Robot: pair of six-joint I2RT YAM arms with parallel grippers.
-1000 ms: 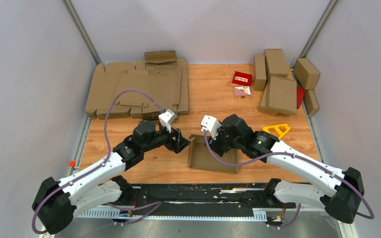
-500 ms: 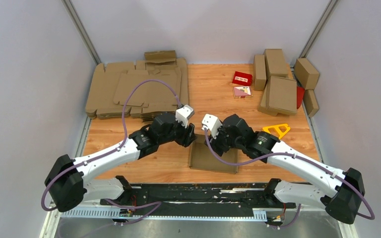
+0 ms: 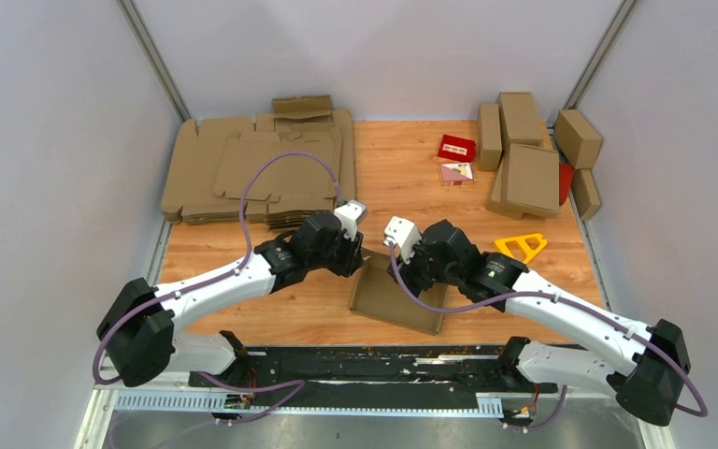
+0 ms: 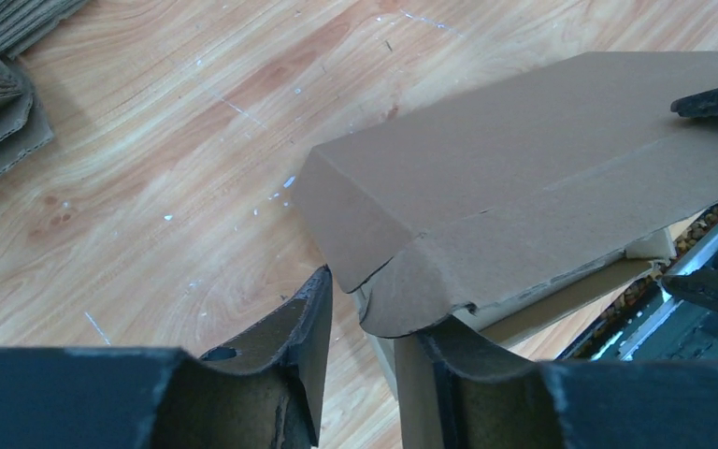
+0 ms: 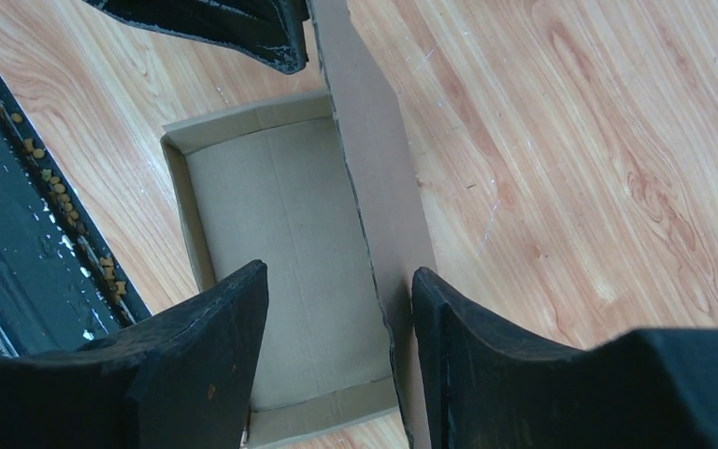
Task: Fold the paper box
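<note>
a: where is the paper box [image 3: 394, 301]?
b: it is on the wooden table [image 3: 411, 178], in the middle, close to the near edge. it sits between the two arms.
a: what does it look like?
b: it is a low brown tray, open on top, with thin walls standing up round the floor.
a: what is the left gripper [image 4: 369, 304] doing?
b: it is at the box's far left corner. its fingers [image 4: 285, 360] are a little apart. the rounded corner flap pokes into the gap. i can see bare wood between one finger and the cardboard, so it is not pinching.
a: and the right gripper [image 5: 338, 276]?
b: it is at the box's far side. its fingers [image 5: 201, 360] are spread wide. one long wall stands up between them. one finger is over the inside of the box. the other is over the table outside. the wall runs very near the outside finger, but i cannot tell if they touch.
a: are the two grippers close?
b: yes. a tip of the left one shows at the top of the right wrist view, just beside that wall.
a: what else is on the table?
b: a pile of flat cardboard [image 3: 262, 173] at the far left, some folded boxes [image 3: 528, 159] at the far right, a small red carton [image 3: 456, 147] beside them, and a yellow triangle [image 3: 522, 245] near the right arm.
</note>
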